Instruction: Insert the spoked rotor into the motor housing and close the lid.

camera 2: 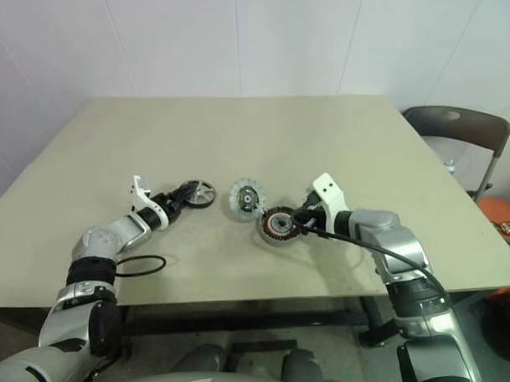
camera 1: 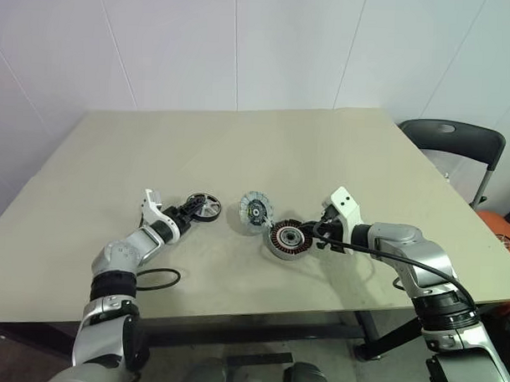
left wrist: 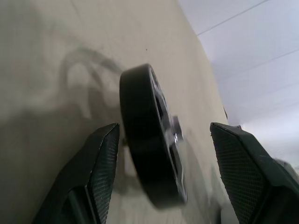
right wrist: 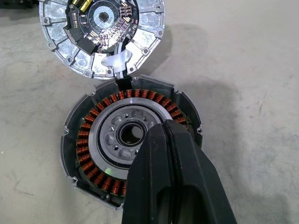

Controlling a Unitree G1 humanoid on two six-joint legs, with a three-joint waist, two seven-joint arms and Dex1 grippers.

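The spoked rotor (camera 1: 206, 206) lies flat on the table, left of centre. My left gripper (camera 1: 190, 210) is open, with one finger on each side of the rotor (left wrist: 150, 135); the fingers (left wrist: 96, 168) are apart from it. The motor housing (camera 1: 285, 239) lies open at the table's middle, its copper windings (right wrist: 93, 154) ringing a dark centre. The lid (right wrist: 100, 32) is swung open, hinged at the housing's far edge, with its inner face showing. My right gripper (right wrist: 163, 129) is shut, its tips over the housing's inner ring; I cannot tell whether they touch.
A thin black cable loops out from my left arm near the table's front edge. A dark chair (camera 1: 454, 139) stands past the table's right corner, with an orange object (camera 1: 505, 237) below it. The table (camera 1: 240, 148) is bare beyond the parts.
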